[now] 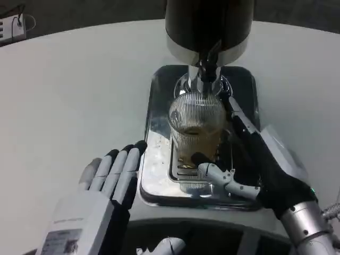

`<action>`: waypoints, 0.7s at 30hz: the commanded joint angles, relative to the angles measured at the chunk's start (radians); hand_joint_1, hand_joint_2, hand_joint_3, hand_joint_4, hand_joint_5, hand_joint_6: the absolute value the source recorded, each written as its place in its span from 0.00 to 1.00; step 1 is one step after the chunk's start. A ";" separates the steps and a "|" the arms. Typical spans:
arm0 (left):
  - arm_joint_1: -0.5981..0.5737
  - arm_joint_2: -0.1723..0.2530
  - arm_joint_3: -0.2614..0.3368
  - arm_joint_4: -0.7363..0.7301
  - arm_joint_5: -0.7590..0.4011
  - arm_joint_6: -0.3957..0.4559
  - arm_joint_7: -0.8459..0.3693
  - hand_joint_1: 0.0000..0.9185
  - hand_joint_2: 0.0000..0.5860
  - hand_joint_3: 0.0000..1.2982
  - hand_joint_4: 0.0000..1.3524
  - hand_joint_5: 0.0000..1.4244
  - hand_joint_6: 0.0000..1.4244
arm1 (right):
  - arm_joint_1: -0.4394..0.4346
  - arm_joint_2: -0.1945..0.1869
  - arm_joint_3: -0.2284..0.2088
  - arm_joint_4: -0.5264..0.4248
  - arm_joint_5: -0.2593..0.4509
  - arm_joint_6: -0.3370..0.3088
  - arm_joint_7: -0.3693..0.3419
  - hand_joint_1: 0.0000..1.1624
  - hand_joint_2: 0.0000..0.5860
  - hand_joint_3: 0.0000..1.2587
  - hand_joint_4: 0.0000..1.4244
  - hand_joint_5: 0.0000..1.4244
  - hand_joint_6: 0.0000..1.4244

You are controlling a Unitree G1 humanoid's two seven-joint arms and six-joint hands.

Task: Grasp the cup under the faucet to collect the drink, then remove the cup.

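The fingers (118, 171) of the left hand (101, 194) lie straight and pressed close together, side by side, holding nothing; their black tips point toward the left edge of the metal tray (159, 95) and hover just beside it above the white table (69, 90). The right hand (249, 159) reaches in from the lower right and wraps around the cup (196, 125): its long fingers run up the cup's right side, and its thumb (215, 172) crosses in front, near the cup's base. How tightly the far fingers press the glass cannot be told, since the cup hides their tips.

The cup is a clear ribbed glass standing upright on the drip grate in the middle of the tray, directly below the faucet (208, 66). An amber drink fills the lower part of it. The faucet hangs from the bottom of a dark, round dispenser (210, 24) with a pale band at its lower rim, standing at the back of the tray. At the table's far left corner sits a white power strip (11, 27) with a cable
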 commanded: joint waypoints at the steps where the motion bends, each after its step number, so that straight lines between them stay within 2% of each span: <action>1: 0.016 -0.001 0.009 -0.015 -0.002 0.006 -0.006 0.00 0.29 0.00 0.00 0.00 0.00 | -0.030 0.008 0.003 0.026 0.016 -0.011 -0.010 0.47 0.42 0.00 0.04 0.07 0.18; 9: 0.015 -0.008 0.020 -0.016 -0.013 0.009 -0.010 0.00 0.30 0.00 0.00 0.00 0.00 | -0.059 0.018 0.023 0.056 0.015 -0.010 -0.007 0.51 0.38 0.00 0.01 0.05 0.15; 21: 0.029 -0.011 0.033 -0.036 -0.010 0.022 -0.026 0.00 0.30 0.00 0.00 0.00 0.00 | -0.125 0.048 0.022 0.132 0.033 -0.004 -0.020 0.53 0.38 0.00 0.02 0.04 0.15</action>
